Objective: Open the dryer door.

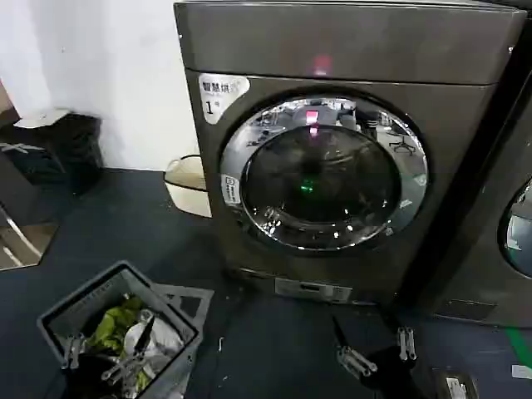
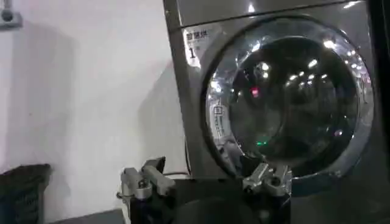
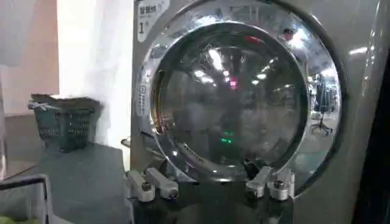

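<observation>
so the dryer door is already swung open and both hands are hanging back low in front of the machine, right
Not quite: the dryer door is shut, its chrome ring flush against the front of the dryer, as the head view shows. The rest holds: the left hand sits low over the basket of laundry, and the right hand is low in front of the machine, neither touching the door.

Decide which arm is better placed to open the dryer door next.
Probably right. The right gripper sits open, low before the dryer door, while the left gripper hangs over the laundry basket, farther aside.
</observation>
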Action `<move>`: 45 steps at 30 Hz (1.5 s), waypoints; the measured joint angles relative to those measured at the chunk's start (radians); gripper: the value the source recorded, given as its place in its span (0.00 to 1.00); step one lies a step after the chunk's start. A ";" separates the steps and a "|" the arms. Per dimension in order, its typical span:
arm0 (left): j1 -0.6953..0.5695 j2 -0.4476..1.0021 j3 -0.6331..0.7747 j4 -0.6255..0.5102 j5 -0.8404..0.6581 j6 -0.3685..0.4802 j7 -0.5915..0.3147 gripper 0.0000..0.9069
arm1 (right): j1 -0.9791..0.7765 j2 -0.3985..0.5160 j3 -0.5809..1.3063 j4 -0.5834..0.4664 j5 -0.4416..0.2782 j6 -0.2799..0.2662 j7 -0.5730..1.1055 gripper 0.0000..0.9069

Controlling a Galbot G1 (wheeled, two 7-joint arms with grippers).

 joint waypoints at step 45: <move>-0.028 0.037 -0.014 0.081 -0.073 -0.022 0.011 1.00 | 1.346 -0.251 -0.608 -0.930 0.477 -0.091 -0.285 1.00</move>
